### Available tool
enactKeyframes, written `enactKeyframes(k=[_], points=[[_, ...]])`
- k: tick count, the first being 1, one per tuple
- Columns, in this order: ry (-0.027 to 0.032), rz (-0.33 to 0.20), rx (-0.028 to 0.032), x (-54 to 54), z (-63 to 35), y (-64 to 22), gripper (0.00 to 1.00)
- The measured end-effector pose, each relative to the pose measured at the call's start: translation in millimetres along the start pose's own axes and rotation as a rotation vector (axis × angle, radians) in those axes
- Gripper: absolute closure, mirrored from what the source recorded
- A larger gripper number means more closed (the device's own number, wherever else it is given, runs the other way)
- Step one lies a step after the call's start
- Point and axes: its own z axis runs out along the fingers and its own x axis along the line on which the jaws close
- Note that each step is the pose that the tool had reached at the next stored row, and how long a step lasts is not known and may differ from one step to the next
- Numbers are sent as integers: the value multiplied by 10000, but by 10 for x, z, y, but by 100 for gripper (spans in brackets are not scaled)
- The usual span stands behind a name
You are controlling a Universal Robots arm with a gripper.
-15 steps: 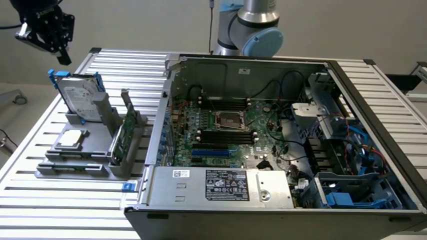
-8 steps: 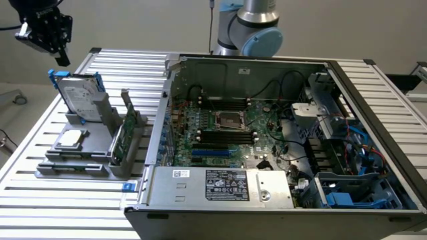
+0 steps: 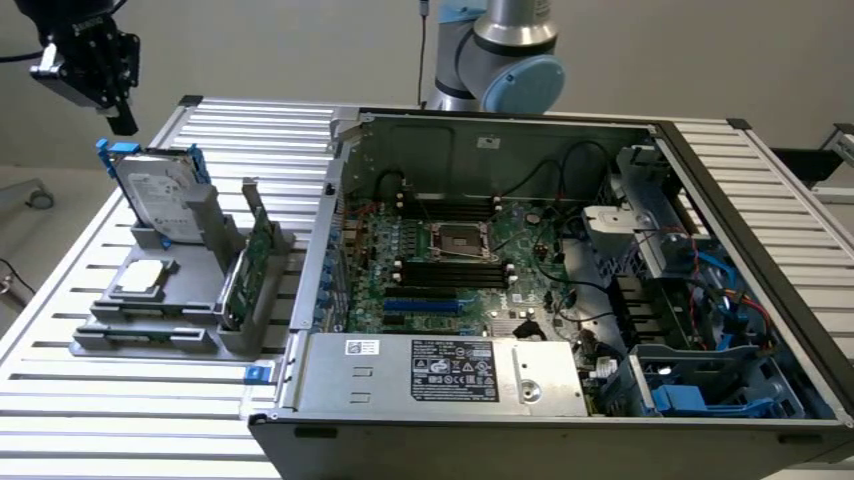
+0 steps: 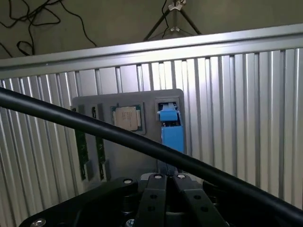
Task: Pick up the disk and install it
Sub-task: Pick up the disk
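Disk (image 3: 158, 195) stands upright in its holder (image 3: 147, 335) on the table (image 3: 80, 400), at the exterior view's left. My gripper (image 3: 123, 122) hangs above it, jaws together, empty. I'd centre over the blue frame and part the jaws before descending.

Disk (image 3: 160, 195): silver-grey, white label, blue frame (image 3: 107, 151). Holder (image 3: 134, 336): plain grey; table (image 3: 80, 400): silver, ribbed in parallel lines. Motherboard (image 3: 441, 270): green with black slots.
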Motion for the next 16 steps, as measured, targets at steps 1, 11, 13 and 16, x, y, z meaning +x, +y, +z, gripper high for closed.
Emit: enactKeyframes(k=[1,11,13,16], points=[[16,-127,14,0,0,0,89],[-1,-1247,-128,0,4,8,89],[-3,-1400,-267,0,4,8,89],[-6,-1693,-365,0,4,11,89]])
